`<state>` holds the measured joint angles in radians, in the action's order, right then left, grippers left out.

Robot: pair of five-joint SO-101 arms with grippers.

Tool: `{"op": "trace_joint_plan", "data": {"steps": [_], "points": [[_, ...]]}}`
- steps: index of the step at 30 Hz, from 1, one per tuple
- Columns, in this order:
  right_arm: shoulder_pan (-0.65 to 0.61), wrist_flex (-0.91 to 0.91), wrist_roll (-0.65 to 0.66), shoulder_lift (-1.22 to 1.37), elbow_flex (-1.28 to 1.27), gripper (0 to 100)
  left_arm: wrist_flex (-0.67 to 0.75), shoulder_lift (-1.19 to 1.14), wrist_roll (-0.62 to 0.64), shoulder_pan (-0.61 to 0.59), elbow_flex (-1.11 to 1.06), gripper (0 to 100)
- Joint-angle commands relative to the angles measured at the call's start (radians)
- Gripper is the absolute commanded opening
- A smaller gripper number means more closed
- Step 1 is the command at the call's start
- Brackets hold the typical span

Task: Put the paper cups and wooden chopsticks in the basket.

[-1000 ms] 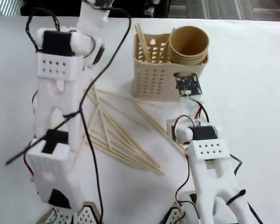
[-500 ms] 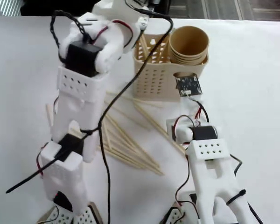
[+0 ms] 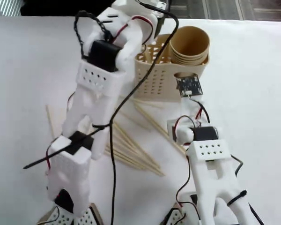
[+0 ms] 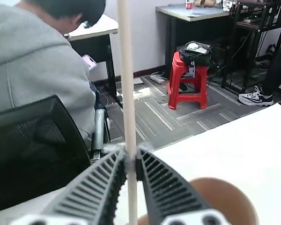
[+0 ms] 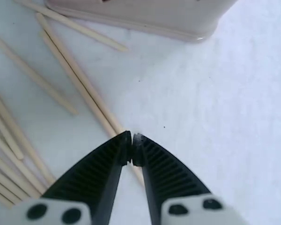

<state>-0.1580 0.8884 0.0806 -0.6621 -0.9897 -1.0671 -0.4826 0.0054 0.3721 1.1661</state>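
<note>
Where left pincer grips, chopstick pale, perhaps round

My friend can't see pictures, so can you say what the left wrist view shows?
The left gripper is shut on one wooden chopstick, held between its black fingers. A brown paper cup sits close beyond it, and a red stool stands in the room behind.

White table: one beige slotted basket standing at the far side; loose wooden chopsticks scattered before it.
</note>
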Motion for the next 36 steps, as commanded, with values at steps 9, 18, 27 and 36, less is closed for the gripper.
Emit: {"op": "trace_joint_plan", "data": {"steps": [9,18,27,36], "points": [[0.010,-0.015,-0.002,-0.028,0.008,1.8,-0.064,-0.056,0.063,-0.048,0.006,5],[0.010,-0.015,-0.002,-0.028,0.008,1.8,-0.186,-0.036,0.081,-0.085,0.031,16],[0.010,-0.016,-0.002,-0.028,0.008,1.8,-0.448,0.047,-0.112,-0.087,0.249,5],[0.010,-0.016,-0.002,-0.028,0.008,1.8,-0.724,0.053,-0.236,-0.283,0.213,2]]}}
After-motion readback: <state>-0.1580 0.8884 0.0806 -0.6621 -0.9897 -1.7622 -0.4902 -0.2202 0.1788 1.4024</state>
